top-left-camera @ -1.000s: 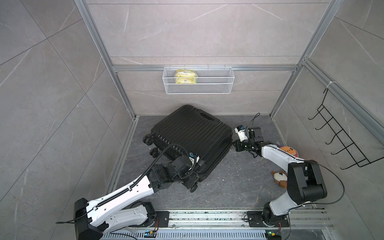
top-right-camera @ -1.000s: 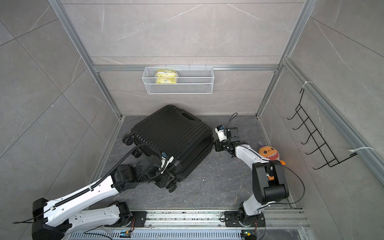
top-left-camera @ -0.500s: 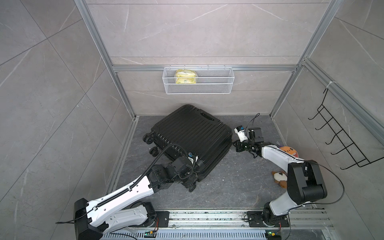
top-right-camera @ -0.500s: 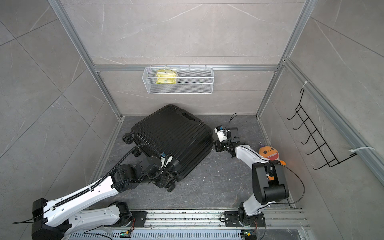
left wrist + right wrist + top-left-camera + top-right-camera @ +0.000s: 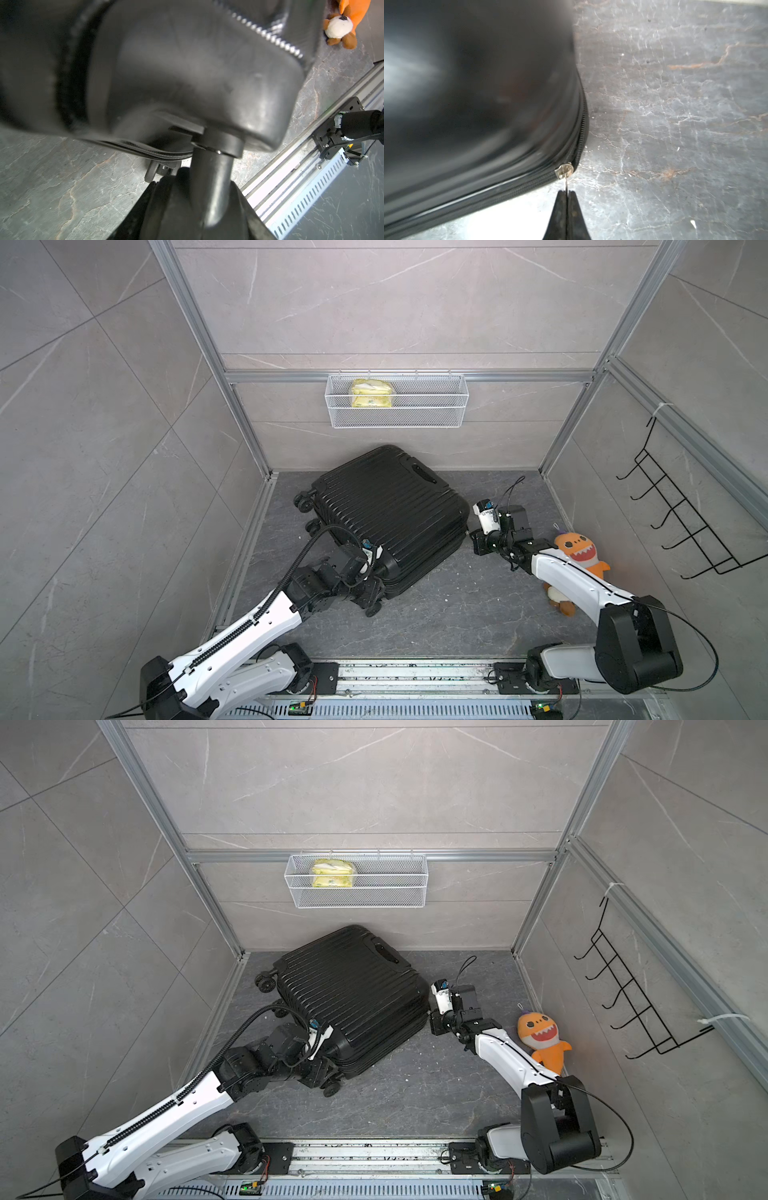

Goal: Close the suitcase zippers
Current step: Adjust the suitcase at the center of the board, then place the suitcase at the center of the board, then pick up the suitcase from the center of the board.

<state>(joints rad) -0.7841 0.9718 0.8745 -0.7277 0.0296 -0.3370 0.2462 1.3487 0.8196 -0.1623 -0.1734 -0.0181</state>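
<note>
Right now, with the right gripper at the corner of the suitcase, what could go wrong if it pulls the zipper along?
1. The right gripper is shut on only the thin end of the pull tab, at a rounded corner of the suitcase; the tab may slip out in the turn.
2. Near a wheel mount, the zip band bulges loose from the suitcase; the slider might jam there.

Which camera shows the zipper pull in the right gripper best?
Right wrist view: the zipper pull sits sharp at the suitcase corner, pinched by the right gripper. In both top views it is too small to see; the left wrist view does not show it.
</note>
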